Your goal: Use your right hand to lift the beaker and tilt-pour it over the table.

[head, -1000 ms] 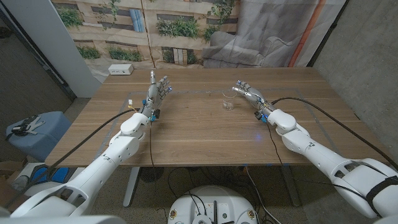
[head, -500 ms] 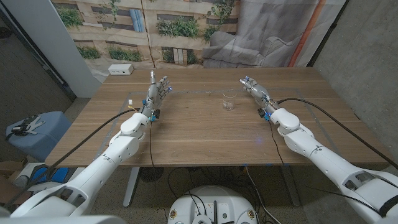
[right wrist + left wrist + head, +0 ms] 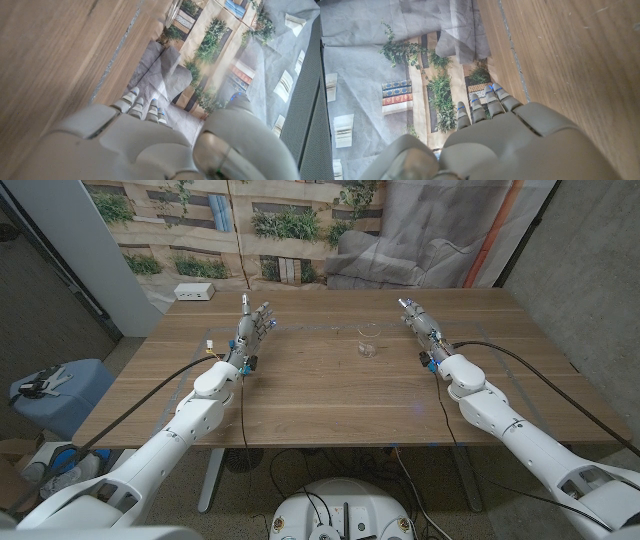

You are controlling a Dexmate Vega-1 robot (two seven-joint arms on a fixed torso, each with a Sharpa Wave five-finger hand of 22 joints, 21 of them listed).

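One beaker (image 3: 368, 340) stands upright on the wooden table (image 3: 320, 395), between my two hands and toward the far edge; I cannot tell what it holds. My right hand (image 3: 422, 325) is near it, apart, fingers extended, holding nothing. My left hand (image 3: 254, 326) is open and empty too. One white box (image 3: 194, 291) sits at the far left corner.

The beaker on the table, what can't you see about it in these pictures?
- Beaker, head view: too small and see-through to tell whether anything is in it or read any marks.
- Beaker, right wrist view: cut off by the picture's edge and blurred; just a sliver shows.
- Right hand, head view: seen from its back, so its palm side is hidden; it stands apart from the beaker.
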